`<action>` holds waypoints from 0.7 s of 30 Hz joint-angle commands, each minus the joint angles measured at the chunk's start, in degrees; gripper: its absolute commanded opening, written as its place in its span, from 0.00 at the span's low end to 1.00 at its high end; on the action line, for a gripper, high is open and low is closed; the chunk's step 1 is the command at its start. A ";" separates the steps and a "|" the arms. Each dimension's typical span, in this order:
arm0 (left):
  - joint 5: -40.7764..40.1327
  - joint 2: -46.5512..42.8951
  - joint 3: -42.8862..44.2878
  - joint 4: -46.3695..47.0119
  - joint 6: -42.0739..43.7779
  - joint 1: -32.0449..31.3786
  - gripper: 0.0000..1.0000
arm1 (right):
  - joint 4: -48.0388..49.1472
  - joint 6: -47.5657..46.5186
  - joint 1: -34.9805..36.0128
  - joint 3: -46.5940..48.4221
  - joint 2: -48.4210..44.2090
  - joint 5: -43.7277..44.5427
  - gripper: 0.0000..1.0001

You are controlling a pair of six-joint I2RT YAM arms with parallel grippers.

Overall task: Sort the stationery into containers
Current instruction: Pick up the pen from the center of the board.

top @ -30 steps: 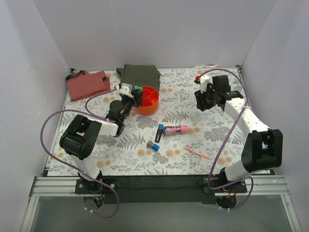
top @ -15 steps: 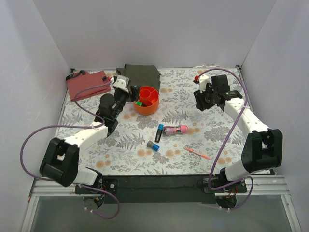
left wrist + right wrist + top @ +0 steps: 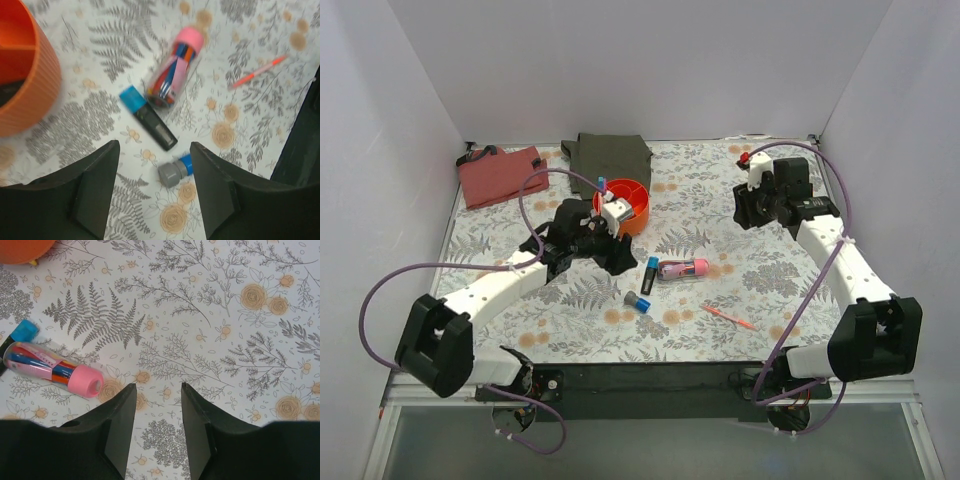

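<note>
Orange bowl point(image 3: 25, 75) near left fingers point(image 3: 97, 185), spread, empty; right fingers point(image 3: 117, 425) spread, empty, over bare table point(image 3: 225, 340).

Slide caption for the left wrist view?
Open left gripper over blue-capped marker, pink-capped tube and grey-blue cylinder; orange bowl at left.

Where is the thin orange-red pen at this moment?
In the top view the orange-red pen lies toward the near right, right of the blue-grey cylinder and below-right of the pink tube.

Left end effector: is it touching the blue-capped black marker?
Apart. Left wrist view: the blue-capped marker lies on the tablecloth beyond the open fingers of the left end effector, bare cloth showing on both sides.
</note>
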 commanded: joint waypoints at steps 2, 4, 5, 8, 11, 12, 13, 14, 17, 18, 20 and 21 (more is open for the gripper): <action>-3.06 6.16 2.61 -6.49 2.49 -1.82 0.52 | 1.29 3.02 -0.73 -1.86 -3.37 -3.69 0.50; -3.86 8.28 5.15 -7.10 2.40 -2.26 0.49 | 1.91 2.92 -0.64 -2.74 -3.81 -4.49 0.49; -4.12 9.07 5.86 -7.19 2.57 -2.61 0.46 | 2.52 2.66 -0.73 -3.00 -3.90 -4.66 0.48; -5.96 12.41 8.06 -7.98 3.71 -4.19 0.41 | 3.06 2.48 -0.73 -4.06 -4.51 -5.19 0.47; -7.46 15.66 9.64 -7.90 3.89 -5.59 0.42 | 3.41 1.78 -0.81 -4.50 -4.96 -5.98 0.47; -7.46 16.54 10.17 -7.64 3.98 -5.95 0.43 | 3.41 1.61 -0.81 -4.50 -4.96 -5.98 0.47; -7.90 18.20 10.70 -7.55 3.98 -6.30 0.43 | 3.32 1.08 -0.81 -4.41 -4.87 -5.90 0.47; -8.16 19.00 11.58 -7.46 3.98 -7.09 0.43 | 3.41 0.73 -0.81 -4.41 -4.61 -5.72 0.47; -9.91 21.81 12.72 -6.58 3.98 -8.32 0.41 | 3.41 0.11 -1.08 -3.80 -3.91 -5.63 0.48; -10.18 22.52 12.90 -5.97 3.98 -8.58 0.41 | 3.49 0.11 -1.25 -3.54 -3.73 -5.81 0.47; -11.49 24.53 13.52 -5.61 4.07 -9.02 0.40 | 3.49 0.28 -1.78 -2.75 -2.94 -6.16 0.48; -11.68 25.07 14.21 -5.44 4.24 -9.11 0.40 | 3.49 0.37 -1.87 -2.48 -2.76 -6.33 0.47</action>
